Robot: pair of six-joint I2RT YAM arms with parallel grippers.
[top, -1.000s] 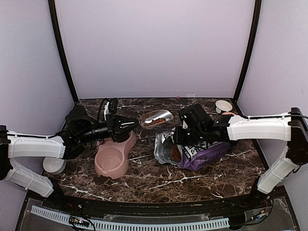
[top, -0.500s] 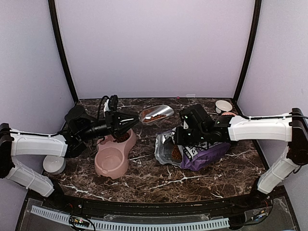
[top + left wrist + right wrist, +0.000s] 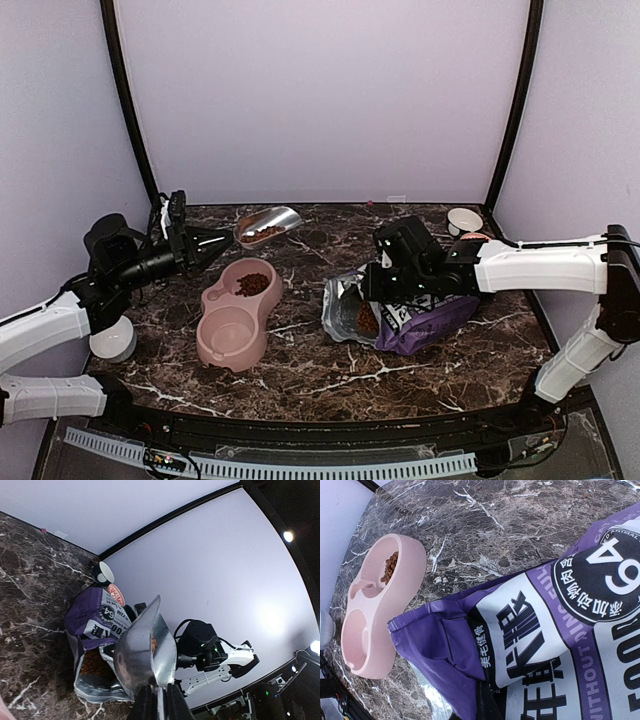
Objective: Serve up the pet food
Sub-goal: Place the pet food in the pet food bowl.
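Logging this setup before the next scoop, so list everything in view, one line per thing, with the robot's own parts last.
pet food: three lots, reddish-brown; in the double bowl's far compartment, in the scoop, in the bag's open mouth
scoop: one, silvery metal; held up over the far left of the table
double bowl: one, pink; left of centre, near compartment empty
bag: one, purple and white; lying right of centre, mouth facing the bowl
far-right bowl: one, white; back right corner
left bowl: one, white; left edge, beside the left arm
table: one, dark marble
left gripper: shut on the scoop's handle
right gripper: shut on the bag's edge
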